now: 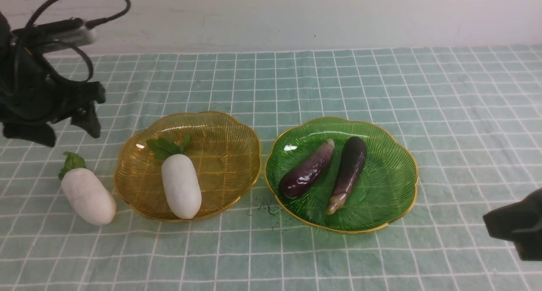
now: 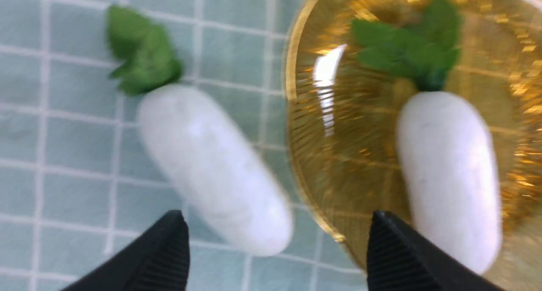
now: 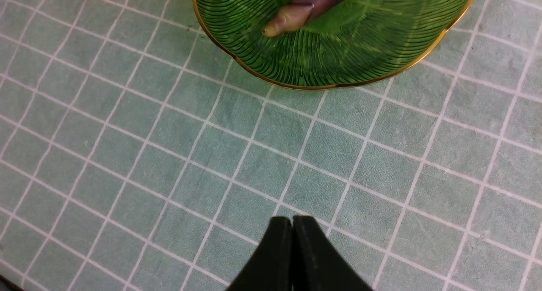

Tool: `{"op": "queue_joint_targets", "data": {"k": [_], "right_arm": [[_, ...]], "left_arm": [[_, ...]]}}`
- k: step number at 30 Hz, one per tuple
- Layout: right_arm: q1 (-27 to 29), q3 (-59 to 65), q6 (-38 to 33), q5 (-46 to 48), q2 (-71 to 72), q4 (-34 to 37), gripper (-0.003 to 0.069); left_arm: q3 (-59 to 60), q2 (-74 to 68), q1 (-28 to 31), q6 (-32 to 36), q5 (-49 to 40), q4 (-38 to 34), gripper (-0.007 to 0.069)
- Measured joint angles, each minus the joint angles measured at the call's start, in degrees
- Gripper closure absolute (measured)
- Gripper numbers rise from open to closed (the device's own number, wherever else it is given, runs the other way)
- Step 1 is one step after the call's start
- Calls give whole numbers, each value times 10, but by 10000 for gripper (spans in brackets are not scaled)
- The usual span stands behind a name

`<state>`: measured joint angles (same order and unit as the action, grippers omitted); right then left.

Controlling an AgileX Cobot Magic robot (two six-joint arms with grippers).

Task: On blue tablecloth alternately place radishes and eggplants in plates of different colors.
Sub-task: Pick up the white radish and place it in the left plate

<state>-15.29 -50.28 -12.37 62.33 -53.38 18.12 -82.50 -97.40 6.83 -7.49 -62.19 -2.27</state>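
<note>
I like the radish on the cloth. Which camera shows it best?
Front view: the loose radish is whole and sharp. Left wrist view shows it closer but blurry; right wrist view misses it.

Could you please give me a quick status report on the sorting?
Left end effector open above loose radish on cloth. Right end effector shut, empty. Other radish in amber plate, eggplants in green plate. Nothing blocking.

Left: amber ribbed glass plate (image 1: 230, 155), white oblong radish (image 1: 181, 191) in it.
Far left: second radish (image 1: 88, 195) on checked cloth (image 1: 338, 79).
Right: green ribbed glass plate (image 1: 383, 176), two slender purple eggplants (image 1: 307, 169) (image 1: 349, 172) in it.
</note>
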Motion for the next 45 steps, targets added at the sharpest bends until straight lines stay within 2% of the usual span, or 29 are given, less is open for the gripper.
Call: {"op": "queue_joint_targets", "data": {"k": [8, 13, 24, 27, 34, 38, 41, 45], "right_arm": [[0, 0, 0, -11, 0, 0, 673], [0, 0, -10, -14, 0, 0, 673], [0, 0, -15, -14, 0, 0, 673], [0, 0, -16, -14, 0, 0, 673], [0, 0, -16, -14, 0, 0, 673], [0, 0, -16, -14, 0, 2, 673], [0, 0, -16, -15, 0, 2, 673], [0, 0, -16, -16, 0, 2, 673]], "left_arm": [[1, -77, 26, -82, 1, 23, 119], [1, -121, 26, -87, 39, 18, 119], [1, -160, 26, -90, 41, 13, 120], [1, -164, 26, -88, 41, 13, 164], [-1, -129, 26, -46, 17, 23, 181], [-18, -83, 19, 0, 6, -4, 181], [-25, -60, -9, 38, 13, -68, 181], [-25, -75, -63, 47, 53, -95, 181]]}}
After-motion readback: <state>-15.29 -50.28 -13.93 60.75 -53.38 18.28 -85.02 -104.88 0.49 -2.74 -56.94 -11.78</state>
